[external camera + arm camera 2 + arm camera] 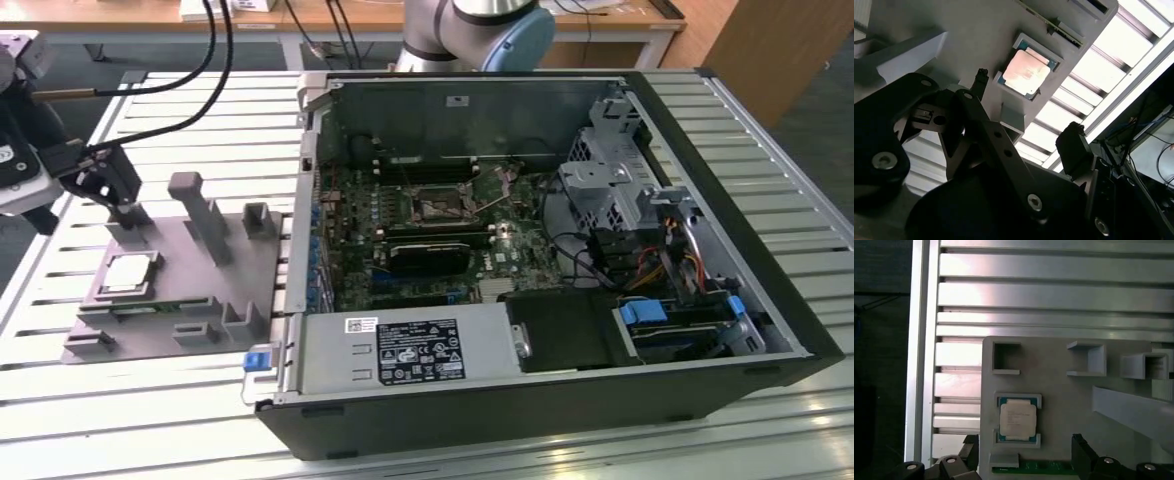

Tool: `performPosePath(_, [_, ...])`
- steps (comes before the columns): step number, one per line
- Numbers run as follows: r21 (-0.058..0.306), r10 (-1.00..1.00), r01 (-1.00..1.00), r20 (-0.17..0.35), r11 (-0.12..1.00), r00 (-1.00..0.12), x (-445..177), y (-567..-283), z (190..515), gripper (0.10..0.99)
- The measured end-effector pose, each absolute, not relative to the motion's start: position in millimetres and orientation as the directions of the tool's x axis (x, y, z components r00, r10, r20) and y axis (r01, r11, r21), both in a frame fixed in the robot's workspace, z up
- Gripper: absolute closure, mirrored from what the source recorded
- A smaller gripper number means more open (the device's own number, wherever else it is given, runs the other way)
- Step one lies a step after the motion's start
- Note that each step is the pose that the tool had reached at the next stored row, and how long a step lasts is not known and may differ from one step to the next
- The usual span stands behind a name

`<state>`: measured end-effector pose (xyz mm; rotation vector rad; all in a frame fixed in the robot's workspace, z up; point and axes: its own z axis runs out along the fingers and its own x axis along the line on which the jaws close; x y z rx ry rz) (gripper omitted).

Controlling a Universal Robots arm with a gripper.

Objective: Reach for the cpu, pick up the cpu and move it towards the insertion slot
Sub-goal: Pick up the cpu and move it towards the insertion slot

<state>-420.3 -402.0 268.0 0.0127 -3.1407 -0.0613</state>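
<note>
So the cpu (130, 272) is lying flat in its shallow pocket on the grey fixture (187, 285). The fixture sits on the slatted metal tabletop (134, 400) at the exterior view's left. The gripper (123, 205) hangs just over the far part of the fixture, near the cpu but not touching it. It's opened wide with nothing in it.

The exterior view gives you the big picture. The open computer case (467, 410) sits just beside the fixture on the exterior view's right. Inside, on the motherboard (354, 215), is the insertion slot (438, 205), a square socket with a dark centre and a silvery frame. It's well apart from both the cpu and the gripper. A black expansion card (427, 258) sits just beside the slot on the nearer side.

The wrist views are the close-ups. In the first wrist view the cpu (1017, 420) shows a pale shiny top with a green rim, held by raised lips on two opposite edges. The dark fingers (1081, 452) stand off to either side of it, clear of it. In the second wrist view the cpu (1026, 73) glares pinkish-white, and it lies roughly in line with the gap of the gripper (1027, 102), just beyond the fingertips.
</note>
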Motion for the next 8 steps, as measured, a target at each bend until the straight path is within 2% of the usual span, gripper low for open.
performPosePath(8, [0.039, -0.008, -0.008, 0.000, 0.999, -1.000, -420.5, -402.3, 253.6, 0.263])
